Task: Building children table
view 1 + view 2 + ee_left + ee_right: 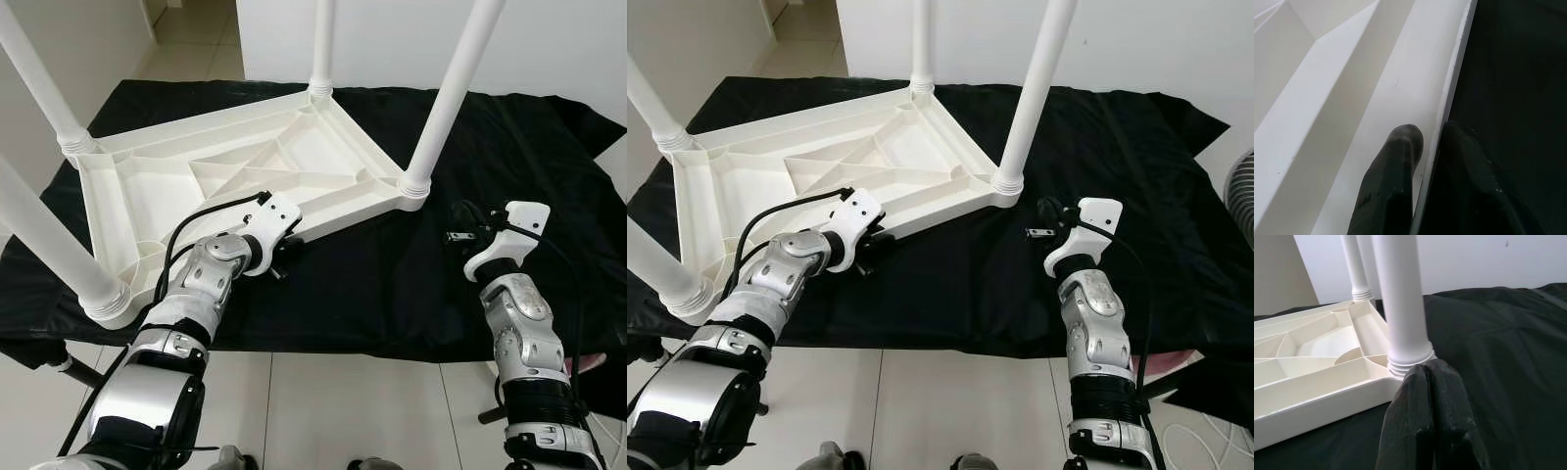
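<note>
My left hand (pixel 285 257) sat at the near rim of the upturned white children table (pixel 245 176), its two black fingers (pixel 1393 181) straddling that rim: one lay on the white inner face, the other on the outer side against the black cloth (pixel 392 284), so the hand was pinching the table's edge. My right hand (pixel 460 235) hovered apart from the table, over the cloth and just short of the nearest right corner; its two fingers (pixel 1425 421) were pressed together with nothing between them.

The table lay upside down on the cloth, its ribbed underside facing up. Four white legs stood up from its four corners: one at the near left (pixel 59 245), one at the far left (pixel 39 88), one at the far right (pixel 321 44) and one at the near right (pixel 446 98). Each leg met the tabletop at a ringed collar; the collar of the near right leg (pixel 1410 363) stood just beyond my right fingertips in the right wrist view.

I counted one table, four legs, one black cloth spread over the low surface, and my two silver arms, each carrying a black cable. Pale floor tiles (pixel 323 411) showed below the cloth's near edge.
</note>
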Tool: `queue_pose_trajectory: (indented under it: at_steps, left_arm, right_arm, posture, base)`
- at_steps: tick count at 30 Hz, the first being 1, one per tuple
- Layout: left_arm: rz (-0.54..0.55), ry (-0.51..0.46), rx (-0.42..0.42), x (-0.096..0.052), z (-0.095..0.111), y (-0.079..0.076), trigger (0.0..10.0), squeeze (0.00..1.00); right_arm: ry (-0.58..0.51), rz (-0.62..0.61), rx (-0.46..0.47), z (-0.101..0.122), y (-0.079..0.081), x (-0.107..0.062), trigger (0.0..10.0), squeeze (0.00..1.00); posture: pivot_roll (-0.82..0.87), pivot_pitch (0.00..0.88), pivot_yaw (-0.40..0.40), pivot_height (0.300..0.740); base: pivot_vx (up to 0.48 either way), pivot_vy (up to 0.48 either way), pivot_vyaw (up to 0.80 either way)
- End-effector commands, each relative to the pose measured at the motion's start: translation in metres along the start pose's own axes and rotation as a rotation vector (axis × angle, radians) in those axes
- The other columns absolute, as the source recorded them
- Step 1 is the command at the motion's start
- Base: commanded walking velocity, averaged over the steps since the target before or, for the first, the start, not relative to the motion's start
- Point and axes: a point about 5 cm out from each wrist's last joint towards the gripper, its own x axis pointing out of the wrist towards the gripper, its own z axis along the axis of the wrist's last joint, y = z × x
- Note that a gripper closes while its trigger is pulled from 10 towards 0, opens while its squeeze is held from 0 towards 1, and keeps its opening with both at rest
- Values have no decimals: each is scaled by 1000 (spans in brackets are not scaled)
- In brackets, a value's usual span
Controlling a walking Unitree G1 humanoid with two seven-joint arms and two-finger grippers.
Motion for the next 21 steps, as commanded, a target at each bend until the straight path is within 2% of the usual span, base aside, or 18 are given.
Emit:
queue_pose_trajectory:
  at_steps: [1,5,8,9,12,14,21]
  left_arm:
    - [517,-26,-32,-4,5,22,0,0]
    - [500,-58,-96,5,12,9,0,0]
    - [495,-65,-116,7,13,6,0,0]
    - [472,-70,-125,9,15,1,10000,0]
    - [434,-89,-140,12,18,-4,10000,0]
    - [364,-158,-130,14,29,-13,10000,0]
    - [298,-180,-75,14,33,-20,10000,0]
  right_arm:
    - [5,10,12,0,4,1,10000,0]
    - [-3,14,17,1,8,4,10000,0]
    - [-5,14,19,1,9,5,10000,0]
    - [-8,14,21,2,10,5,10000,0]
    - [-10,14,23,2,11,6,10000,0]
    - [-12,16,26,1,13,6,10000,0]
    - [-13,17,34,0,15,5,10000,0]
  posture:
    - [-148,79,35,740]
    - [-146,78,38,740]
    - [-146,78,38,740]
    - [-147,79,42,740]
    - [-147,79,42,740]
    - [-146,80,44,740]
    - [-146,80,44,740]
  base:
    - [0,0,0]
    - [0,0,0]
    - [0,0,0]
    - [0,0,0]
    - [0,0,0]
    - [0,0,0]
    - [0,0,0]
